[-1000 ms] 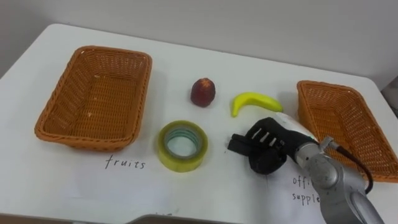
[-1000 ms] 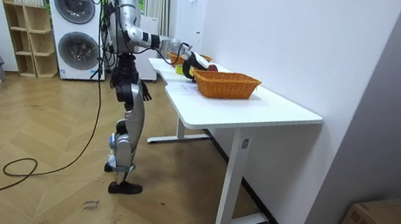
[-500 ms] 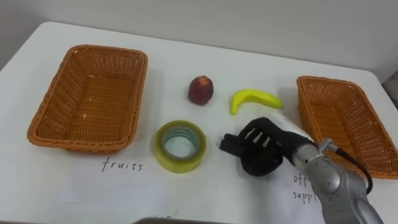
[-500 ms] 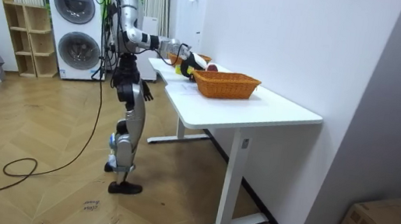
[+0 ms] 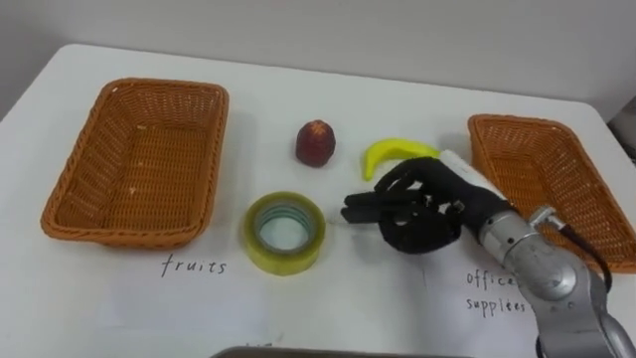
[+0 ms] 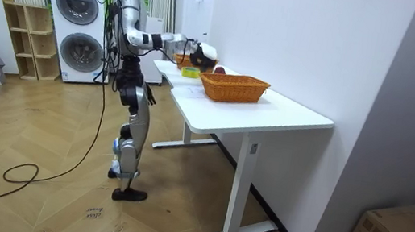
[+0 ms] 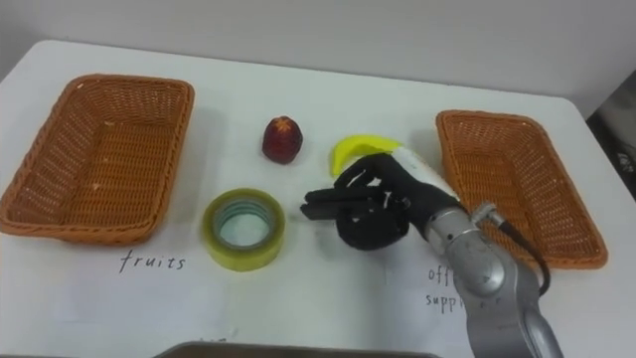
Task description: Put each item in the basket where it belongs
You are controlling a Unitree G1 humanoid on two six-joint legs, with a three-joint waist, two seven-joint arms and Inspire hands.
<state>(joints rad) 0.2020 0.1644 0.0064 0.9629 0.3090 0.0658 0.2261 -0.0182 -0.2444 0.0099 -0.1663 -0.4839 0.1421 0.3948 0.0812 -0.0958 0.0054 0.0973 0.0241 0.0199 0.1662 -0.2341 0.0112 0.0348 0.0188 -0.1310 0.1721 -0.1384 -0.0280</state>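
Observation:
A yellow tape roll (image 5: 285,232) lies flat on the white table (image 5: 298,89), in front of a red fruit (image 5: 316,142). A yellow banana (image 5: 396,151) lies right of the fruit, its near side hidden behind my right hand (image 5: 422,207). That hand hovers above the table between the tape roll and the right basket (image 5: 550,189). Its dark fingers (image 5: 363,211) are curled around a black object that points left toward the roll. The left basket (image 5: 70,189) stands empty. In the room view the robot stands at the table's end with its right hand (image 6: 200,49) raised over the tabletop.
Handwritten paper labels (image 5: 199,265) lie in front of each basket. The table's near edge runs just below the labels. Bare tabletop lies between the tape roll and the left basket.
My right hand has lifted off the table and moved slightly left and farther away, its fingers closing around the black object. It now covers part of the banana. The view shifted a little.

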